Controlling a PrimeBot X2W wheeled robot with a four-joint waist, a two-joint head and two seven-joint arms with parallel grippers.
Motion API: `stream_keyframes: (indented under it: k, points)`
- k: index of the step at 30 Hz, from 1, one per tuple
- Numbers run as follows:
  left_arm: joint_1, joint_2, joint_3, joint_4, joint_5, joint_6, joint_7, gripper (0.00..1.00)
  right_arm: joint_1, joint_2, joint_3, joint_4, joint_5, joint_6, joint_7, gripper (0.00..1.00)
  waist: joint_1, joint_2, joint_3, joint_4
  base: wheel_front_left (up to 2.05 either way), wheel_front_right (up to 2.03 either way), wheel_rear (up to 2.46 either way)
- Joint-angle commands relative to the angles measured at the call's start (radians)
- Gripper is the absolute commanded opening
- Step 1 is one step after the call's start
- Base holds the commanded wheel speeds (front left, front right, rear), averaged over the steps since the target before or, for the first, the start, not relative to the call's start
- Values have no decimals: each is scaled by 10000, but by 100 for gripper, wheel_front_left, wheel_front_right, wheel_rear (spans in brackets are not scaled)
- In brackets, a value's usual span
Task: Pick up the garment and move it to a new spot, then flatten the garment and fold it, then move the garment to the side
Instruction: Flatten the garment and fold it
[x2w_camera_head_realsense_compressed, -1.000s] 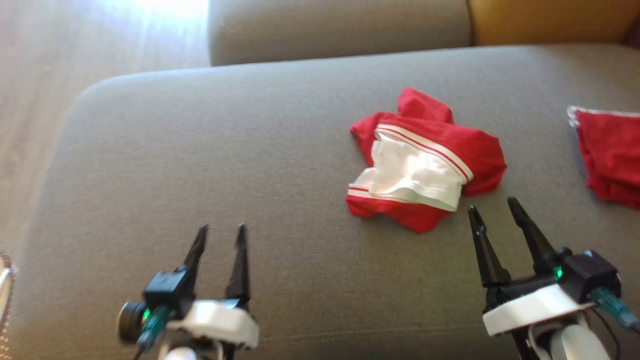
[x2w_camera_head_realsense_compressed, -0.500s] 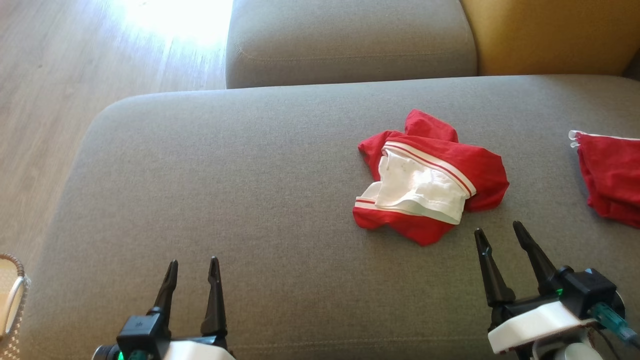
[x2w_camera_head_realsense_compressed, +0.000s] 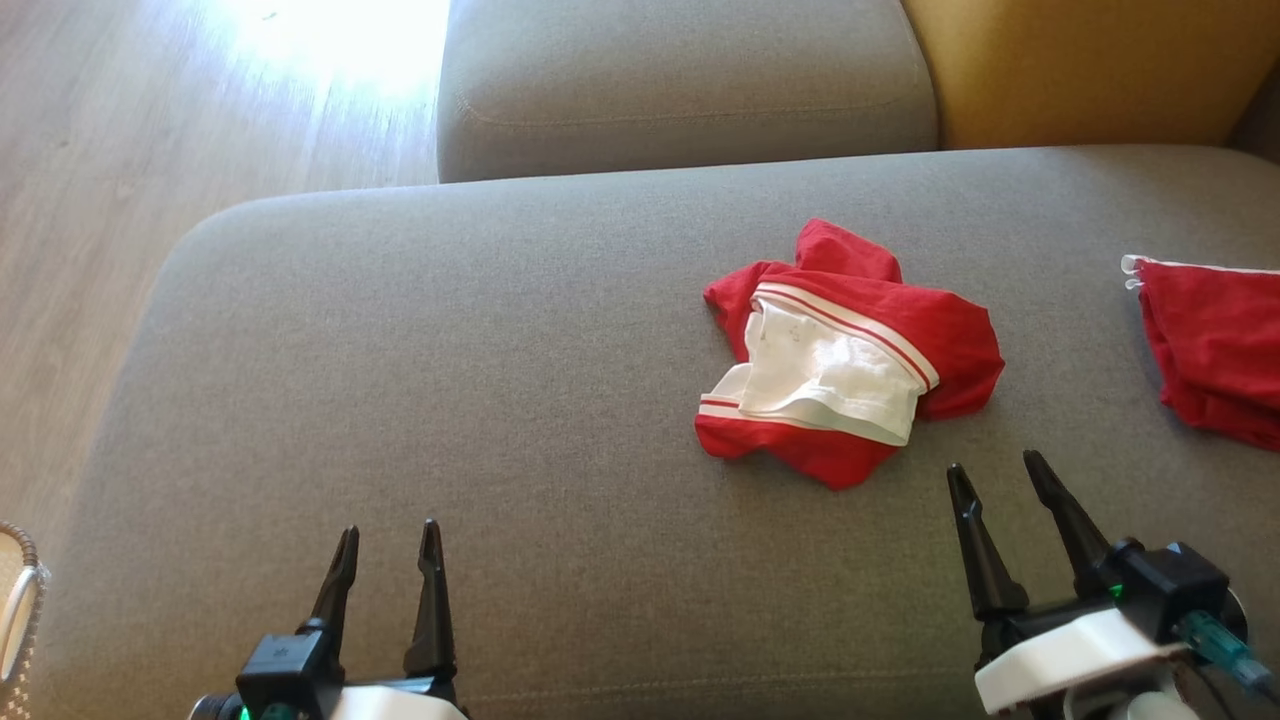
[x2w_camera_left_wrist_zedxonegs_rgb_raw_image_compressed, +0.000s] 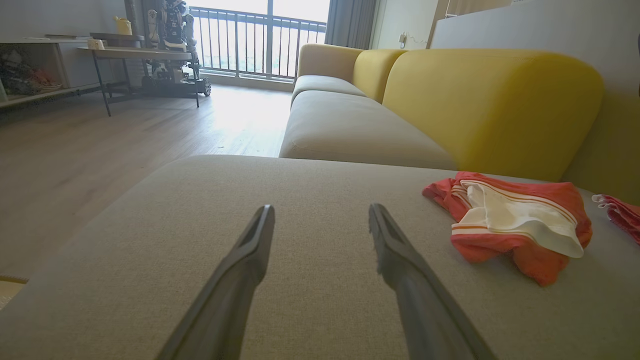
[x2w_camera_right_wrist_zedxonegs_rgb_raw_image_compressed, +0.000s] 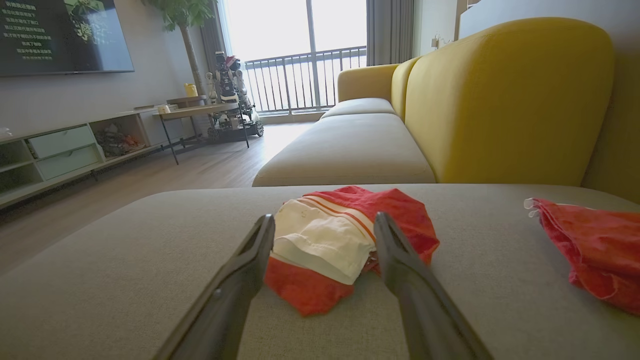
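The task looks to be at its first step, the pick-up. The garment (x2w_camera_head_realsense_compressed: 850, 350), a crumpled red piece with a white lining and striped band turned outward, lies in a heap on the grey sofa cushion (x2w_camera_head_realsense_compressed: 450, 400), right of the middle of the head view, and nothing has hold of it. The right gripper (x2w_camera_head_realsense_compressed: 992, 462) sits at the lower right of the frame, its tips near the heap's near edge but apart from it. Its jaws stand fully open and empty, and in the right wrist view the heap lies straight ahead between the two fingers. The left gripper (x2w_camera_head_realsense_compressed: 390, 527) is at the lower left, well apart from the garment, its jaws parted just as wide and likewise empty. A second red cloth (x2w_camera_head_realsense_compressed: 1215, 350) lies at the right edge of the frame. The next move probably falls to the right arm: reach forward and down until the fingers straddle a raised fold, then close and lift. The cloth is soft and bunched, so the grasp should take several layers, not one loose flap.
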Motion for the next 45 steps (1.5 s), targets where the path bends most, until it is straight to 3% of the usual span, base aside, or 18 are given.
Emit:
stream_keyframes:
  k: [1, 9, 15, 19, 24, 30, 38, 45]
  points:
    - [-352, -81, 274, -303, 7, -20, -120, 100, -151, -47, 239, -320, -8, -2, -65, 100, 1, 0, 10, -7, 0, 0, 0]
    - [-556, -82, 55, -101, -102, -150, -120, 100, -192, -47, 268, -402, 5, -2, -65, 100, 1, 0, 204, -79, 0, 0, 0]
    - [-1679, -82, -566, 804, -500, -592, -120, 100, -400, -47, 316, -460, -41, -2, -65, 100, 1, 0, 669, -249, 0, 0, 0]
    - [-3396, -83, -1432, 2031, -1249, -1088, -120, 100, -749, -47, 408, -583, -142, -2, -65, 100, 1, 0, 1434, -546, 0, 0, 0]
    - [-5176, -83, -2235, 3765, -2397, -1129, -120, 100, -1231, -47, 432, -664, -153, -2, -65, 100, 1, 0, 2282, -951, 0, 0, 0]
    - [-6854, -83, -3364, 5026, -2970, -1224, -120, 100, -1650, -47, 338, -799, -165, -2, -65, 100, 1, 0, 3051, -1320, 0, 0, 0]
    - [-8098, -83, -4760, 6465, -3376, -1311, -120, 100, -2019, -47, 386, -900, -68, -2, -65, 100, 1, 0, 3528, -1759, 0, 0, 0]
    - [-8560, -83, -5159, 6906, -3658, -1138, -120, 100, -2143, -47, 322, -966, -26, -2, -65, 100, 1, 0, 3648, -1990, 0, 0, 0]
